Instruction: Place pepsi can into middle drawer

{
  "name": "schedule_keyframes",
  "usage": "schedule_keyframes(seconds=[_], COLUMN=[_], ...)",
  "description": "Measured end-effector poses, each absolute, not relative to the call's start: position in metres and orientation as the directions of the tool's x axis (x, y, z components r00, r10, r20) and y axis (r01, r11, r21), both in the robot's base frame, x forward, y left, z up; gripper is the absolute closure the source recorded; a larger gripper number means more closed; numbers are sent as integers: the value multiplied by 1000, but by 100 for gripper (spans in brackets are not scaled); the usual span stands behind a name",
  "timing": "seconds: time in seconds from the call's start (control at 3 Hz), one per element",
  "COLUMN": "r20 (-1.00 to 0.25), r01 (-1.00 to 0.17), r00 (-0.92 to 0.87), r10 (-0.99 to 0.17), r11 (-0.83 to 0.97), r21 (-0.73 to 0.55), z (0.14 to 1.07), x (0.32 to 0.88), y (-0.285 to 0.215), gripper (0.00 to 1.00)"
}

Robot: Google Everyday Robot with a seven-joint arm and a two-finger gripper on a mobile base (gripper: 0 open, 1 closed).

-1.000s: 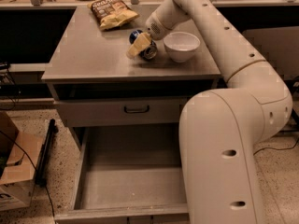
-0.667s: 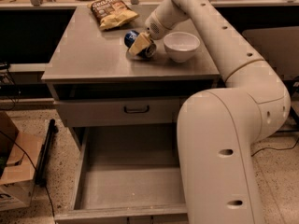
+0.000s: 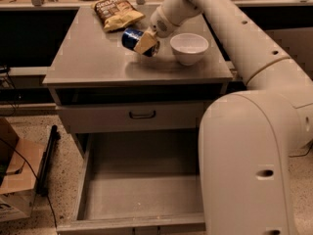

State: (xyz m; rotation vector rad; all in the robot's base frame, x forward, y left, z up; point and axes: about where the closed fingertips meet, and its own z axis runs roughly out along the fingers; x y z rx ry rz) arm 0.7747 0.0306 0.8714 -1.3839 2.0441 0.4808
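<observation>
The pepsi can (image 3: 131,37), blue, lies tilted on its side in my gripper (image 3: 142,42), just above the grey cabinet top (image 3: 88,58). The gripper's tan fingers (image 3: 146,43) are shut across the can's near end. The middle drawer (image 3: 142,187) is pulled out wide open low in front of the cabinet, a bare grey tray with nothing in it. Its right part is hidden behind my arm's large white body (image 3: 249,165).
A white bowl (image 3: 189,47) stands right of the can on the cabinet top. A chips bag (image 3: 116,12) lies at the back. A shut drawer front with a black handle (image 3: 142,114) sits above the open drawer. A cardboard box (image 3: 12,180) stands on the floor at left.
The gripper, shut on the can, has moved slightly up and to the left, lifting the can off the cabinet top.
</observation>
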Motion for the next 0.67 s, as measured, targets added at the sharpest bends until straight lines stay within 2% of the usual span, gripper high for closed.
schedule_keyframes(seconds=[0.33,0.67], r20=[-687,-689], r01=[-968,-984], r00=[-79,94], r10=[-722,-719], r11=[220,37], r21=[-120,-174], z=[893,899], x=[723,651], y=[40,41], gripper=[100,100])
